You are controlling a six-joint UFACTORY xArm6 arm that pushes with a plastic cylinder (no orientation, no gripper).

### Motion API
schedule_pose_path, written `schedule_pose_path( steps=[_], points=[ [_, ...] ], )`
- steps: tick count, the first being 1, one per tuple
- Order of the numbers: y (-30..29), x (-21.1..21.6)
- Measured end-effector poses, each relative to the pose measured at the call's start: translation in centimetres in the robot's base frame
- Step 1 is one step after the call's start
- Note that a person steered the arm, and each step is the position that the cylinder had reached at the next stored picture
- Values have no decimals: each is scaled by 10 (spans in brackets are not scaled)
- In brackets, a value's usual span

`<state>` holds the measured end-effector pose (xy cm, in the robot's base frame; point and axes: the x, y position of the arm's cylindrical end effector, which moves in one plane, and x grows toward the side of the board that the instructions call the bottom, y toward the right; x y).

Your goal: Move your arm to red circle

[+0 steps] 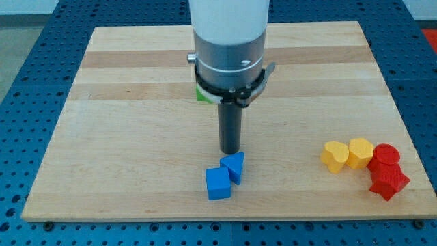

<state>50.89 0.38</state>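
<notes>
Contact with the red circle (386, 154) is not yet made. Our end effector is only a straight dark rod, with nothing to open or close, and it holds nothing; my tip (231, 152) stands on the bench (123, 137), just above the blue triangular block (234, 166), and we cannot tell if it touches it. A blue cube (218, 183) lies below the tip and slightly to the view's left, touching the triangular one.

The red circle is well apart from the tip, toward the view's right and a little lower, near the right edge of the bench. It touches a red block of irregular shape (389, 181) below it and a yellow block (360, 152) on its left; a second yellow block (334, 156) is beside that one. A green block (201, 94) shows only as a small part behind the arm, above the tip.

We judge the red circle to be small, light and rigid, so it should slide easily on the smooth wood. It cannot be gripped; we would only come to its free upper side, gently, because its neighbours may move with it.
</notes>
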Motion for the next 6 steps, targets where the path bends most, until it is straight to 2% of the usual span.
schedule_pose_path(
  steps=[2, 4, 6],
  points=[
    [48, -24],
    [183, -22],
    [257, -9]
  ],
)
